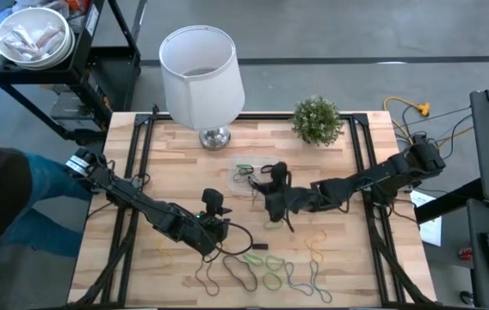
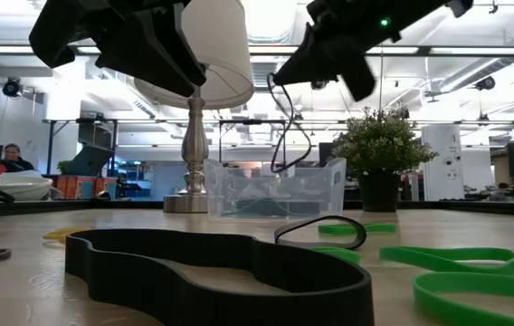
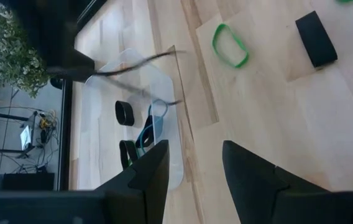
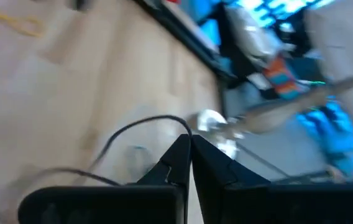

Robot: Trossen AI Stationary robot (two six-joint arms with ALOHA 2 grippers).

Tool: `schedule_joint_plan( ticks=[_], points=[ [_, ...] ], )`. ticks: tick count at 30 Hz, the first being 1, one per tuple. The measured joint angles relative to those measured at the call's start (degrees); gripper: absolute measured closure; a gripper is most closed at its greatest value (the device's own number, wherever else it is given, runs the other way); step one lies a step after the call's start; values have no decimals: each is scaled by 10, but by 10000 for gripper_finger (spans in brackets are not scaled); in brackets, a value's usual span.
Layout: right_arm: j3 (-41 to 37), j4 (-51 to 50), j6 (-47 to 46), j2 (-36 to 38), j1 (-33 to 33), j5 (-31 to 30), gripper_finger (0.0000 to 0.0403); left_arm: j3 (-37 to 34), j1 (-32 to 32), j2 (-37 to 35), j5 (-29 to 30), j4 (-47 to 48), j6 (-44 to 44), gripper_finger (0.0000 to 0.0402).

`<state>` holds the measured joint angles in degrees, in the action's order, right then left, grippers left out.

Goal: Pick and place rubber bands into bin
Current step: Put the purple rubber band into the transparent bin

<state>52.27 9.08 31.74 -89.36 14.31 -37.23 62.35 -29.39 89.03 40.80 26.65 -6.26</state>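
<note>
The clear bin [image 1: 246, 178] stands mid-table with a few bands in it; it also shows in the low view [image 2: 275, 188] and the left wrist view [image 3: 133, 112]. My right gripper [image 1: 270, 182] is above it, shut on a thin dark rubber band [image 2: 286, 127]. My left gripper [image 1: 225, 226] is open and empty, above the table on the bin's near side. Several loose rubber bands, green [image 1: 262, 263], tan and black [image 2: 221, 272], lie flat on the table near its front edge. My right gripper pinches the thin dark band at the top of its loop [image 4: 183, 127] between its shut fingertips [image 4: 179, 155]. The band hangs slack below the fingers, clear of the table. Its lower end [image 2: 280, 167] is at the bin's open top.
A white lamp [image 1: 201, 73] and a potted plant [image 1: 318, 119] stand at the table's far edge behind the bin. A green band [image 3: 229, 45] and a wide black band [image 3: 316, 38] lie on the wood beside the bin. A person sits off the table's left side.
</note>
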Motion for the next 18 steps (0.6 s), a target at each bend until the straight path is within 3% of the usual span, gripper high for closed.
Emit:
schedule_joint_plan(
  ticks=[7, 18],
  points=[
    [0, 38, 28, 2, -49, -14, 394, 0, -3, 0, 0, 1, 0, 267],
    [-2, -57, -110, -4, -142, 81, 394, 0, -15, 0, 0, 1, 0, 267]
  ],
)
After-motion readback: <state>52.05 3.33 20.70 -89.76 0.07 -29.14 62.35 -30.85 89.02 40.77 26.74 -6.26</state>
